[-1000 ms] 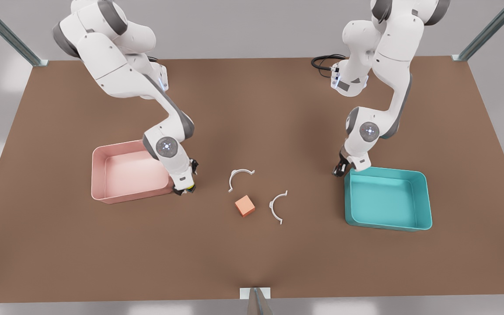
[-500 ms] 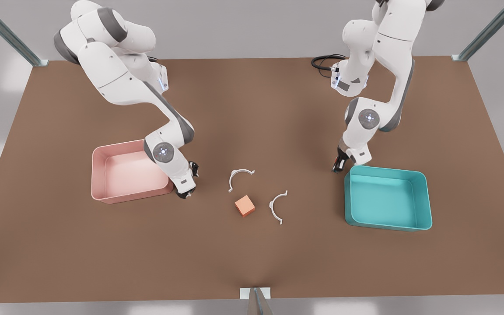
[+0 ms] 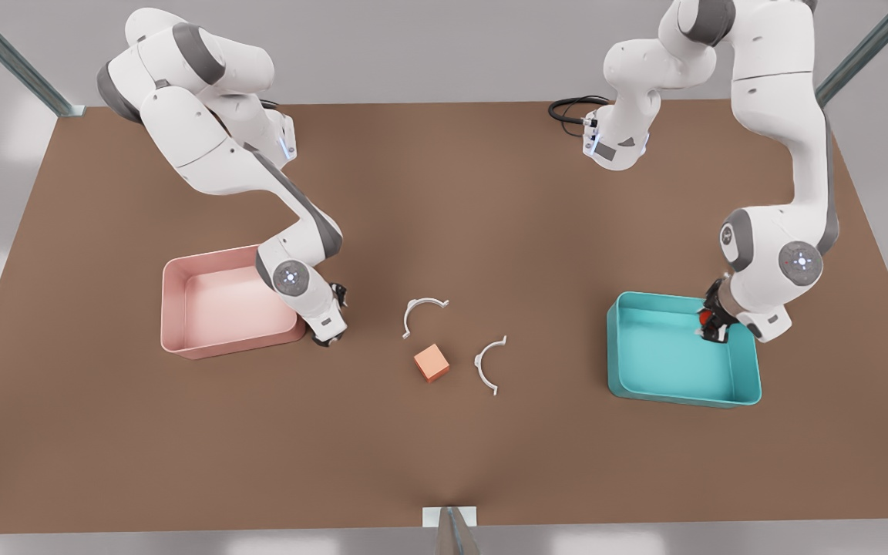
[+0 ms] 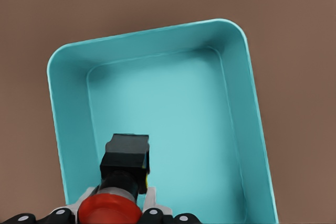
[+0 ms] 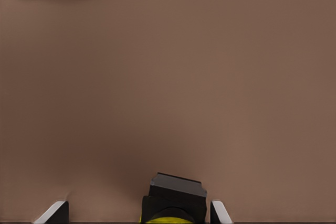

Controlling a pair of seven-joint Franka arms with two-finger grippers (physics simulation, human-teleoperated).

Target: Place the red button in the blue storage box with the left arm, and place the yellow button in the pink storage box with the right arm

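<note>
The left tool [image 3: 714, 327] pinches the red button [image 4: 110, 211] over the blue storage box [image 3: 748, 362], near its far right wall; letting go there could bounce it off the rim. The right tool [image 3: 328, 337] has its fingers open around the yellow button [image 5: 168, 219] at tabletop [image 3: 444, 193] level beside the pink storage box [image 3: 170, 308], so a low carry could snag the wall. No writing is legible.

A brown tabletop [image 3: 444, 447] is seen bearing a shallow pink plastic box [image 3: 182, 308] at the front view's left and a teal rectangular box [image 3: 745, 370] at its right. The left gripper [image 3: 710, 330], with a red button [image 3: 704, 317], is held above the teal box. The right gripper [image 3: 327, 338] is positioned just beside the pink box.
</note>
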